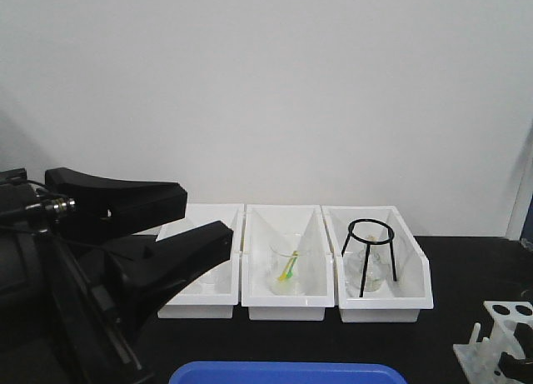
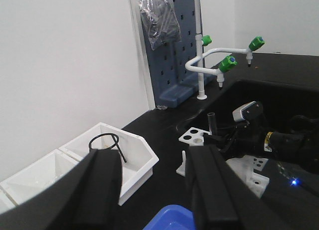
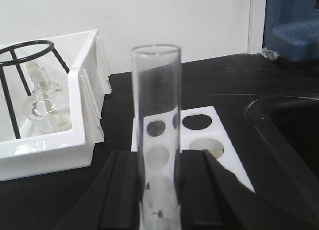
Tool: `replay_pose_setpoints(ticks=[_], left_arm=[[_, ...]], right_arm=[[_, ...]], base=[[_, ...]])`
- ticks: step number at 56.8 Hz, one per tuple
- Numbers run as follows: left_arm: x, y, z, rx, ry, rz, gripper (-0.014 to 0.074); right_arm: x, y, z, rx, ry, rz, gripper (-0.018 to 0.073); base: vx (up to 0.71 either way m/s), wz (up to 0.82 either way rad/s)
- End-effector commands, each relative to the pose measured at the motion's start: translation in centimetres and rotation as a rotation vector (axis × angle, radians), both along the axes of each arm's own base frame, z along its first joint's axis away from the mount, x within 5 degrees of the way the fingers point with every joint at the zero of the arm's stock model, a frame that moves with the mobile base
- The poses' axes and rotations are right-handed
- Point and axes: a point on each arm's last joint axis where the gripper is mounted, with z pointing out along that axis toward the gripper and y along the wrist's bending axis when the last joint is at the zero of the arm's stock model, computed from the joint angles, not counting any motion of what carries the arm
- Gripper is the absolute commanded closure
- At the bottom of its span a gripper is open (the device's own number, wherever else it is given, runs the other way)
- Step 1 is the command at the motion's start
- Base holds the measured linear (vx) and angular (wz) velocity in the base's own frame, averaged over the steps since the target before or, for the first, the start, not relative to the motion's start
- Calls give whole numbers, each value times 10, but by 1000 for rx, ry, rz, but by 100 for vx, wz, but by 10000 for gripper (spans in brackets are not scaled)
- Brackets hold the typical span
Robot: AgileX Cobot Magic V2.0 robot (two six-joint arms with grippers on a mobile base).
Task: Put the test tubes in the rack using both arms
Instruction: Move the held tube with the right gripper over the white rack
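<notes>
In the right wrist view my right gripper (image 3: 158, 190) is shut on a clear test tube (image 3: 156, 115). It holds the tube upright, open end up, just over the white rack (image 3: 202, 137) with round holes. In the left wrist view the same tube (image 2: 210, 121) stands above the rack (image 2: 195, 136), with the right arm (image 2: 279, 140) to the right of it. The rack (image 1: 504, 321) sits at the front right of the black table. My left gripper (image 1: 204, 220) is all black, open and empty at the left, well away from the rack; its fingers stand wide apart in the left wrist view (image 2: 155, 157).
Three white bins (image 1: 287, 301) stand in a row by the wall. The middle one holds a beaker (image 1: 286, 271); the right one holds a black wire tripod (image 1: 369, 255) over a glass flask. A blue tray (image 1: 287, 373) lies at the front edge. A sink and white taps (image 2: 219, 65) lie beyond the rack.
</notes>
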Motion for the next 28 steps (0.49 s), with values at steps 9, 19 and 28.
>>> replay_pose_setpoints(ticks=[9, 19, 28], left_arm=[[-5, 4, 21, -97, -63, -5, 172], [-5, 4, 21, -96, -63, -5, 172], [-5, 4, 20, -95, -62, -5, 172]], right_arm=[[5, -1, 22, -35, -143, 17, 255], [4, 0, 28, -36, -172, 18, 85], [-2, 2, 52, -61, -249, 17, 50]], base=[[0, 0], [0, 0], [0, 0]])
